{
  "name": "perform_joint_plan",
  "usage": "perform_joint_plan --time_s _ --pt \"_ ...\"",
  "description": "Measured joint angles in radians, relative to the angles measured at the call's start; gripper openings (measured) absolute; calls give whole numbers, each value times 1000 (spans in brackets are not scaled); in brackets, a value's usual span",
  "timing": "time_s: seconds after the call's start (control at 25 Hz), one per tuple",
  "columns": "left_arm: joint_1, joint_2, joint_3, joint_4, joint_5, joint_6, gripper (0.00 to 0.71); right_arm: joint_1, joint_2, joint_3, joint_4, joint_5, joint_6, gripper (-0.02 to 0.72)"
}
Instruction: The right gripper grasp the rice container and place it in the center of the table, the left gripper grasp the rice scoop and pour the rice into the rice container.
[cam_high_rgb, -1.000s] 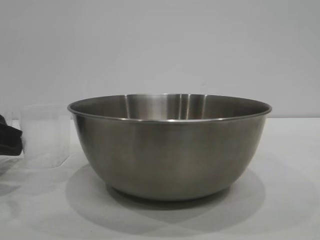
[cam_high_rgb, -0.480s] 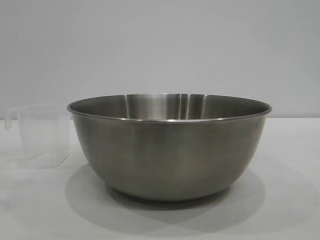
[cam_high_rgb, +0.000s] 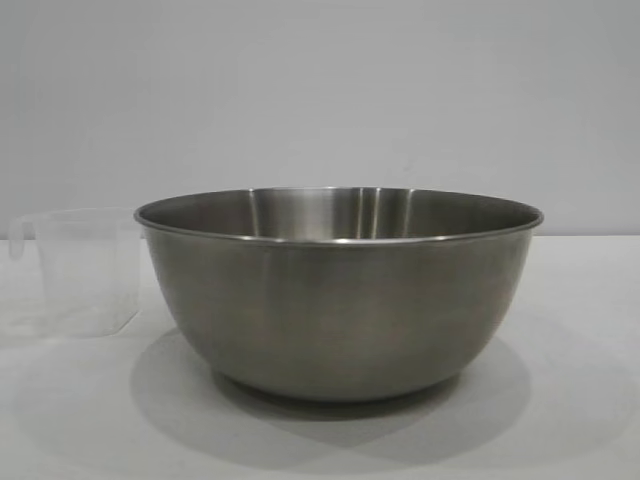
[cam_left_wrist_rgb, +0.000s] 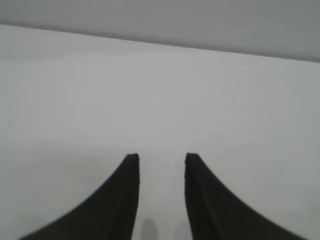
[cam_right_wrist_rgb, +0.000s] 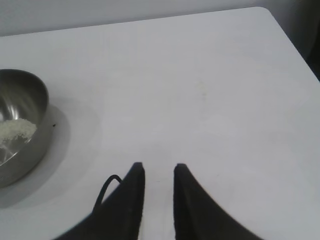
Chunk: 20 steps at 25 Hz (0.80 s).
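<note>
No left gripper (cam_left_wrist_rgb: 161, 159) beside rice scoop (cam_high_rgb: 85, 268) anymore

Plain grey wall (cam_high_rgb: 320, 90) behind, nothing else

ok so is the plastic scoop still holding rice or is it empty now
Empty, as far as shows: the rice scoop stands upright on the table, clear through its walls. The rice lies inside the rice container.

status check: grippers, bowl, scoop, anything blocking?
Left gripper open, empty, over bare table. Right gripper open, empty, clear of rice container. Rice in container; rice scoop upright beside it. Nothing blocking.
</note>
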<state>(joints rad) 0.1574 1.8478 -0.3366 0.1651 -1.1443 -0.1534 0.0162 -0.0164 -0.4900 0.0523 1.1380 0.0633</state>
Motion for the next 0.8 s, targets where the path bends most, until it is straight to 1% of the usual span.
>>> perform_joint_plan --time_s 0.08,0.16,0.24,0.36,0.4,0.48,0.6,0.68,0.8 --pt "5 -35 -21 35 10 0 184 0 0 0 0 0 0 141" --pt "6 -111 -40 70 53 2 184 0 0 0 0 0 0 141" --pt "6 -216 -48 102 123 3 184 0 0 0 0 0 0 141" --pt "6 -433 -49 136 312 -12 184 0 0 0 2 0 0 141" --pt "6 -517 -49 159 409 -40 184 0 0 0 1 0 0 141" --pt "6 -664 -49 239 547 -131 184 0 0 0 1 0 0 141" --pt "4 -839 -47 401 694 -324 184 0 0 0 1 0 0 141" --pt "-10 -931 -45 514 766 -469 184 0 0 0 1 0 0 141" --pt "-23 -1075 -45 718 860 -690 184 0 0 0 1 0 0 141"
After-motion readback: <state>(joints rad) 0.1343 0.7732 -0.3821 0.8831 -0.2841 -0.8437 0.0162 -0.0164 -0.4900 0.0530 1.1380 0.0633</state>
